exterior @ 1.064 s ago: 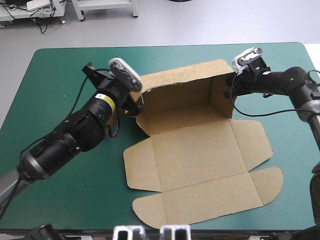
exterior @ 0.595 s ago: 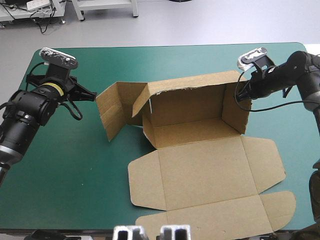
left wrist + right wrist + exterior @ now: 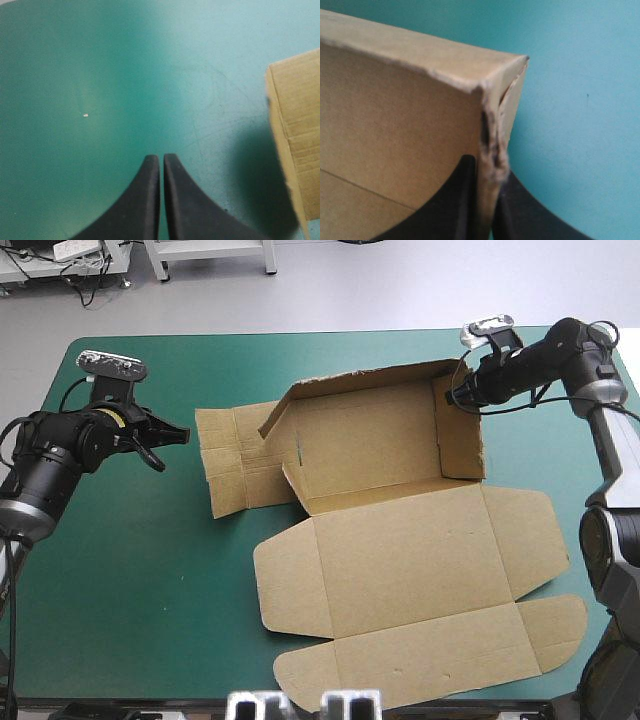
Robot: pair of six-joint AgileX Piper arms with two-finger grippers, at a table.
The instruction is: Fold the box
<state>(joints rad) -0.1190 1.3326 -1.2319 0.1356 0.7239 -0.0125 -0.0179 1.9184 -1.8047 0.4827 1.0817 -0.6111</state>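
The brown box [image 3: 400, 550] lies mid-table with its lid and front flaps flat toward the near edge. Its back wall [image 3: 365, 435] and right wall [image 3: 462, 440] stand raised. The left side panel [image 3: 235, 460] sticks out to the left, raised off the cover. My right gripper [image 3: 455, 397] is shut on the far top corner of the right wall; in the right wrist view the board edge [image 3: 490, 150] runs between its fingers [image 3: 455, 200]. My left gripper [image 3: 182, 434] is shut and empty. The left panel's edge [image 3: 295, 145] shows beside the left gripper [image 3: 161, 159].
Bare teal-green cover [image 3: 130, 570] spreads around the left arm and toward the table's left and near edges. A tiny white speck [image 3: 85, 115] lies on the cover ahead of the left gripper. The lid's rounded flap [image 3: 545, 625] reaches close to the near right corner.
My left gripper let go of the box's left side and drew back leftward. The left panel swung out and stayed raised off the cover. The right gripper stayed on the right wall's corner, shifting slightly farther back.
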